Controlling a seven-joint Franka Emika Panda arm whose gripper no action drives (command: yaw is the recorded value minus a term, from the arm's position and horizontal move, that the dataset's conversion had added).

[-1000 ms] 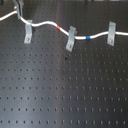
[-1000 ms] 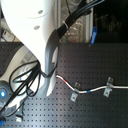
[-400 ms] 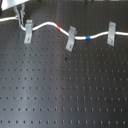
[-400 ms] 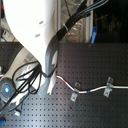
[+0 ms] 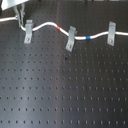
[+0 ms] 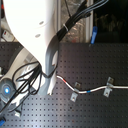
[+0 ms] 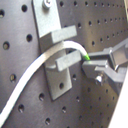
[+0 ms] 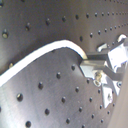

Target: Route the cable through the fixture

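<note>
In the first exterior view the white cable (image 5: 47, 24) runs from the left edge across the board, with a red band (image 5: 58, 26) and a blue band (image 5: 88, 37). My gripper (image 5: 20, 21) hangs at the top left, just beside the left grey fixture (image 5: 28, 32). The first wrist view shows the fixture (image 7: 52, 45) close up: the cable (image 7: 30, 75) passes between its two bent tabs and runs to my gripper (image 7: 89, 64), which is shut on it. The second wrist view shows the same grip (image 8: 87, 67) on the cable (image 8: 45, 52).
Two more grey clips (image 5: 71, 39) (image 5: 111, 34) stand further right with the cable lying at them. The black perforated board (image 5: 65, 90) spreads toward the front. In the second exterior view the white arm (image 6: 40, 30) and its hoses hide the gripper.
The gripper has edged slightly toward the left fixture with a middle part of the cable in it. The cable on both sides of the gripper has come down and lies lower in the left fixture; the clips have not moved.
</note>
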